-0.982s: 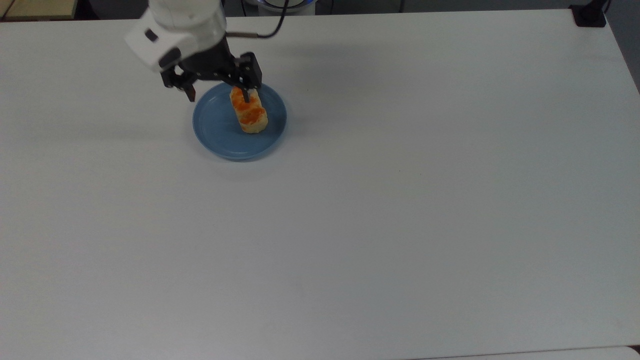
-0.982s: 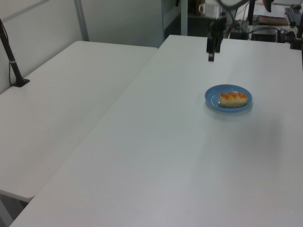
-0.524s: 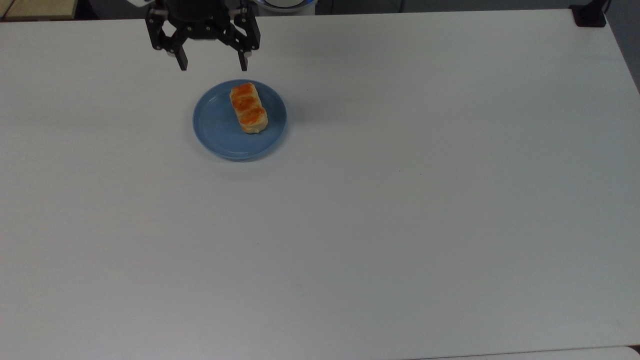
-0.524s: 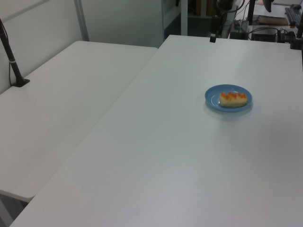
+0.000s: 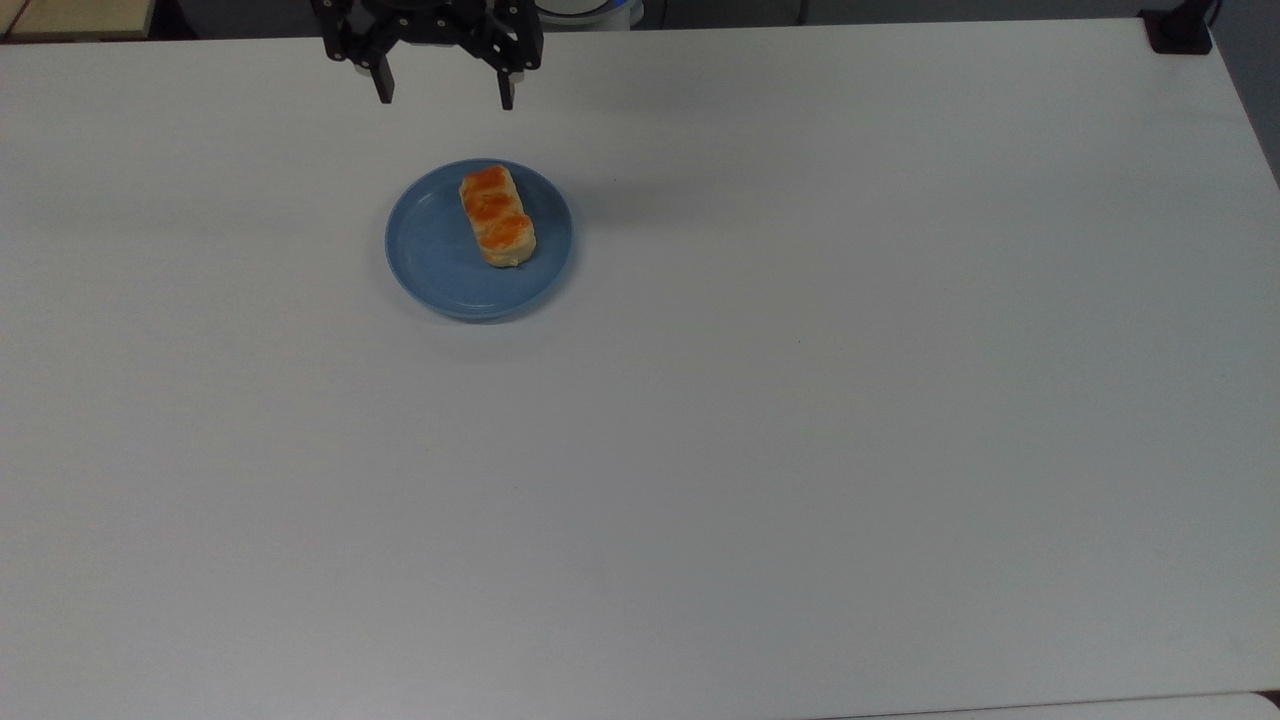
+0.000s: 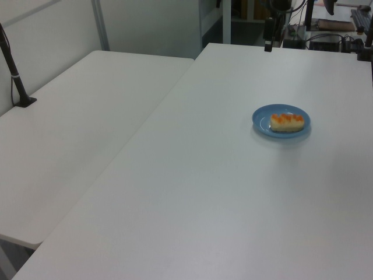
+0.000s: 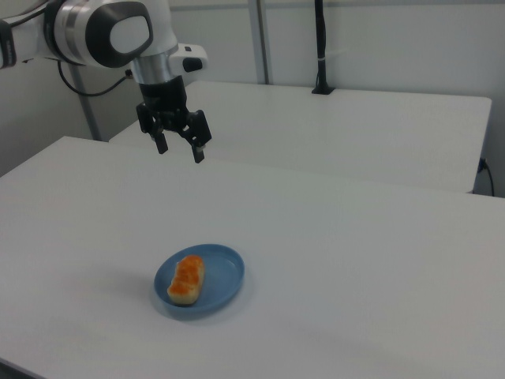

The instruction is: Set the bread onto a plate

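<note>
One bread (image 5: pixel 496 215) on plate (image 5: pixel 430 255); tool (image 5: pixel 444 97) open above

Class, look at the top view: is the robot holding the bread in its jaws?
No, the bread lies on the plate, while the gripper hangs open and empty above the table.

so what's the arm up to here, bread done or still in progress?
Looks done. The bread lies flat on the blue plate, toward the plate's side on the top view's right, and nothing is touching it. The Panda arm's pincer is open and empty, raised well above the white table and off beyond the plate's far edge in the right view. Nothing else sits on the table near the plate.
</note>
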You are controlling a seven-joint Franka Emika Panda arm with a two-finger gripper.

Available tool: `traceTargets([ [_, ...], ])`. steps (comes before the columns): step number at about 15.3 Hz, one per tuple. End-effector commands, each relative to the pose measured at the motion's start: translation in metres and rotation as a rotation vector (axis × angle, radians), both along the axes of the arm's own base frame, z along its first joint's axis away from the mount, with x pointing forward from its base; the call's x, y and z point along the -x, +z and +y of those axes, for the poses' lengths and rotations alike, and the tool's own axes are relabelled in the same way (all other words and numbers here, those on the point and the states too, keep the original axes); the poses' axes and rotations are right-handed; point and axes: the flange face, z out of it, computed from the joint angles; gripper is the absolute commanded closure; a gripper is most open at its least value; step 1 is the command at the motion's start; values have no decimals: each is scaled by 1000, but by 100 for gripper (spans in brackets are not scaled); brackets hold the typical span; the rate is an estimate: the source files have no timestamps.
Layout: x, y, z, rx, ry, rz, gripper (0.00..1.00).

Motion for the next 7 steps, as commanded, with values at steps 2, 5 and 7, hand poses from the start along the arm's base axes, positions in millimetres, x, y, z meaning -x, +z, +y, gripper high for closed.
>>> traceTargets([
  [2,10,5,-5,-2,-29,7,0],
  [5,11,5,-6,-1,-30,10,0],
  [7,11,5,-6,-1,-29,10,0],
])
